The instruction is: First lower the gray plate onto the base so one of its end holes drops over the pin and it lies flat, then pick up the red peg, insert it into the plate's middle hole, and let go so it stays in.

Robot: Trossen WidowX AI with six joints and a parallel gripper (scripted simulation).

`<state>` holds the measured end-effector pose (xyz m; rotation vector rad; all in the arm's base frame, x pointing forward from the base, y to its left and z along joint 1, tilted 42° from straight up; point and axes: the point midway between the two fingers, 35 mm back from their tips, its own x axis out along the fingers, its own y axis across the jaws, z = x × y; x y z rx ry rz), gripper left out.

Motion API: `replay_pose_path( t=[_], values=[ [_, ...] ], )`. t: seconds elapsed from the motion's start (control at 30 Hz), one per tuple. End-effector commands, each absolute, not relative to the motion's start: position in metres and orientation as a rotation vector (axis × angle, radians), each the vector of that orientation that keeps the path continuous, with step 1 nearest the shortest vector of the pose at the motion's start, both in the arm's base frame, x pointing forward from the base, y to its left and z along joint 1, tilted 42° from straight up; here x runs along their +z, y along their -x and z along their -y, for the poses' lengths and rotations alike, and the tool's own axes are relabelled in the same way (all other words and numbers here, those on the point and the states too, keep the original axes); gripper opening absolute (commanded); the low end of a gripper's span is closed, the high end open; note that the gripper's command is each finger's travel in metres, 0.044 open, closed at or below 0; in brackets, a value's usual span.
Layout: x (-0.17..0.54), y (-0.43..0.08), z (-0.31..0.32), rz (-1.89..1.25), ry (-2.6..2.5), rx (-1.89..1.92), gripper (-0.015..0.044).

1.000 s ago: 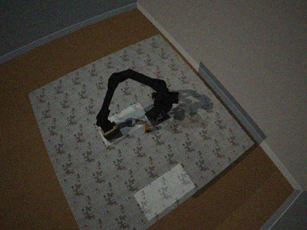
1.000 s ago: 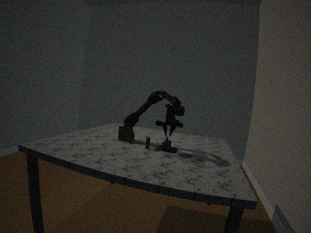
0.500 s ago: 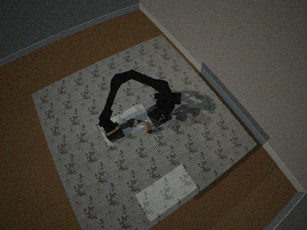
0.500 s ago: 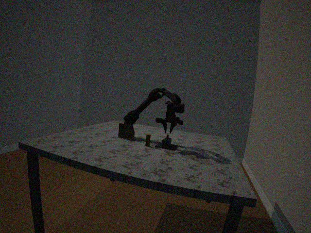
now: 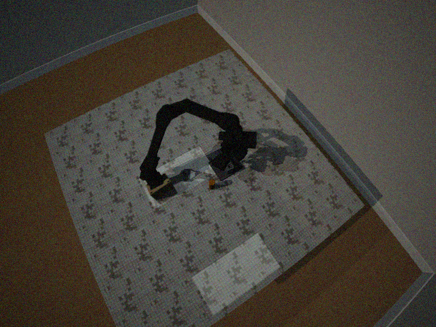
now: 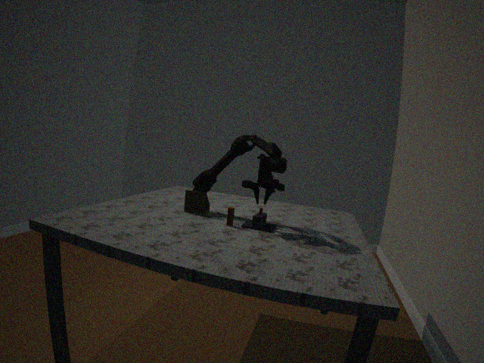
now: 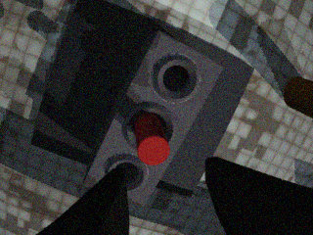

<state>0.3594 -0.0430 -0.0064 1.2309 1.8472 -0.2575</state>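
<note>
The gray plate lies on the dark base and looks flat. Its holes face up in the wrist view; whether either end hole has the pin in it is too dark to tell. The red peg stands in the plate's middle hole, with its upper part sticking out above the plate. My gripper is open and empty, with its fingertips apart just above the peg's top. In the top view the arm hides the fingers, the peg and the plate.
An orange-brown cylinder stands upright on the patterned table, close beside the base on the arm mount's side. The arm mount stands farther away. The arm's shadow falls beyond the base.
</note>
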Motion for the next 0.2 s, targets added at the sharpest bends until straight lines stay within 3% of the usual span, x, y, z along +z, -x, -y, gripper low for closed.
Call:
replay_pose_path(
  t=[0.0,0.17],
  values=[
    [-0.0034,-0.3598,0.0453,-1.841,-1.223,-0.254,0.015],
    [-0.0017,-0.3594,0.0467,-1.841,-1.223,-0.254,0.015]
  ],
)
